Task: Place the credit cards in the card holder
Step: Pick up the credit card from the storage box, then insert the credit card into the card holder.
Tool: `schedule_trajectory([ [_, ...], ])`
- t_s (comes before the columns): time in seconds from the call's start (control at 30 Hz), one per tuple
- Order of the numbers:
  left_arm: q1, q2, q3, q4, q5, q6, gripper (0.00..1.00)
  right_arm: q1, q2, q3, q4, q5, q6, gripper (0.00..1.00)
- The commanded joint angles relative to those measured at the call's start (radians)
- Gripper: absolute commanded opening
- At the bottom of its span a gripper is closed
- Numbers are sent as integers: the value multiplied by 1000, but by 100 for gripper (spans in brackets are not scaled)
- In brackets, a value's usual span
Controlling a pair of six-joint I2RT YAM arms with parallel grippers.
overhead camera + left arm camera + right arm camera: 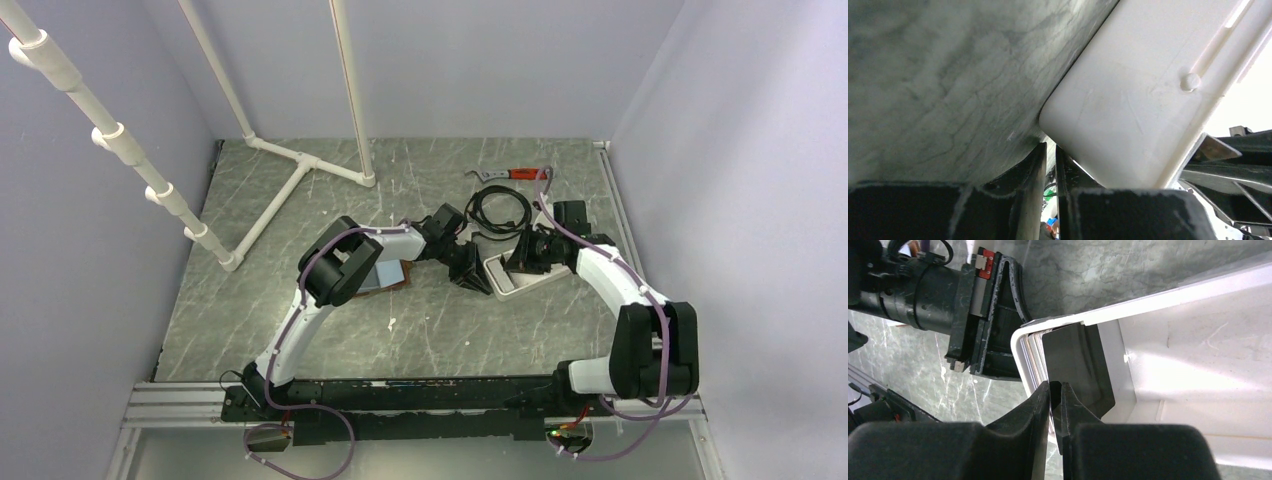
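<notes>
Near the middle of the grey-green marbled surface (230,320), both arms meet at a white rectangular plastic tray (515,288), and the arrangement looks deliberate. The credit cards (1034,352), thin flat rectangles, seem to stand on edge packed into one corner of the tray. The pale ones lie against the wall, and a dark card (1078,365) sits on the inner face of the stack. The right end effector (1055,392) reaches into that corner with its jaws drawn almost together on the dark card's upper edge, so I take it to be pinching the card to peel it off the stack. The left end effector (1049,152) sits at the outside of the same corner, its jaws narrowed to a slit and resting against the tray's outer side. I would guess it is there to stop the light tray skating while the other arm pulls. The card holder (398,276), a small brown leather folding wallet, lies to the left of the tray, partly under the left arm and apart from the cards, with nothing going into it yet. Behind the tray a coil of black cable (500,210) and a red-handled tool (520,173) lie on the surface. A white pipe frame (353,100) stands at the back left, plain pale walls (80,300) close in three sides, and a metal rail (180,405) carries the arm bases.
</notes>
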Motion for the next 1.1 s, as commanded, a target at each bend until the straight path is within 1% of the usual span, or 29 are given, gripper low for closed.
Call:
schedule_trajectory([
  [0.0,-6,24,49,31,-25,25,19,20,-64,66,-89,29,5,9],
  [0.13,-4,7,54,-10,-34,61,20,36,-107,105,-131,126,12,0],
  [0.2,2,-23,50,-63,-52,105,22,53,-124,135,-155,224,19,0],
  [0.23,7,-50,42,-91,-64,133,25,64,-131,151,-163,274,25,0],
  [0.37,46,-202,-28,-239,-119,283,41,143,-142,229,-156,469,58,0],
  [0.43,81,-304,-86,-319,-144,367,48,216,-120,280,-146,574,76,0],
  [0.5,129,-426,-173,-395,-163,440,52,297,-82,324,-113,618,94,0],
  [0.53,161,-484,-206,-438,-179,479,54,331,-58,343,-84,600,105,0],
  [0.57,196,-547,-239,-505,-203,522,62,353,-30,356,-47,544,126,0],
  [0.63,274,-651,-291,-622,-263,602,80,381,36,365,65,362,185,0],
  [0.67,320,-695,-312,-674,-305,633,85,396,70,365,129,276,221,0],
  [0.73,406,-770,-358,-732,-378,674,91,433,159,370,261,115,289,0],
  [0.8,487,-814,-397,-744,-439,687,97,465,255,390,372,-13,353,0],
  [0.87,547,-803,-411,-761,-481,674,98,502,347,417,475,-105,403,0],
  [0.93,588,-771,-424,-747,-474,657,98,529,427,438,571,-183,458,0],
  [1.0,615,-737,-445,-710,-447,643,95,544,511,447,654,-229,515,0],
  [1.07,628,-704,-467,-656,-411,640,91,550,568,447,728,-266,554,0],
])
